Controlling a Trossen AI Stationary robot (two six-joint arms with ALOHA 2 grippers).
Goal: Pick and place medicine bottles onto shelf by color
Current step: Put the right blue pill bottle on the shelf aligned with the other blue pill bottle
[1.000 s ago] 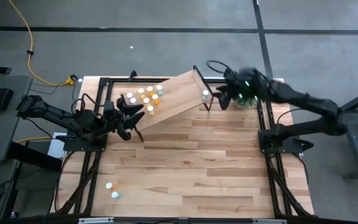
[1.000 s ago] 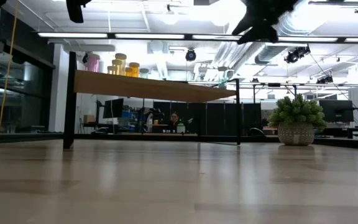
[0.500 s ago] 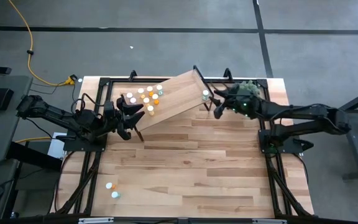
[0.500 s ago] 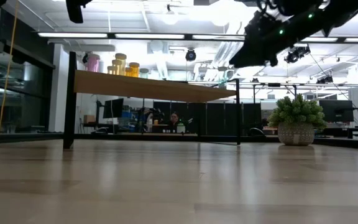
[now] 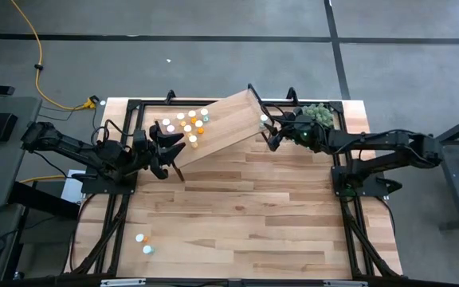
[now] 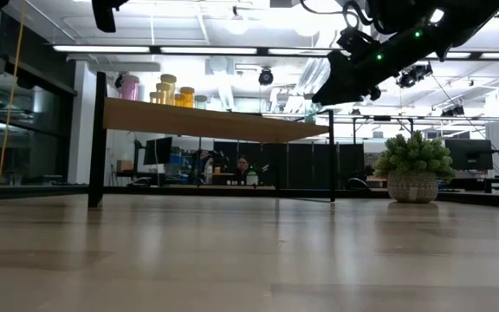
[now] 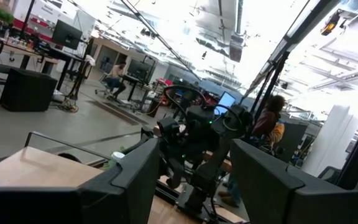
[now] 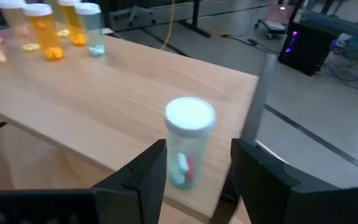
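At shelf right end: right claw open, holds nothing, teal bottle stands just ahead between fingers. Best move: slide in level, squeeze body gently, don't tip. Left claw open, waits by shelf's left end.
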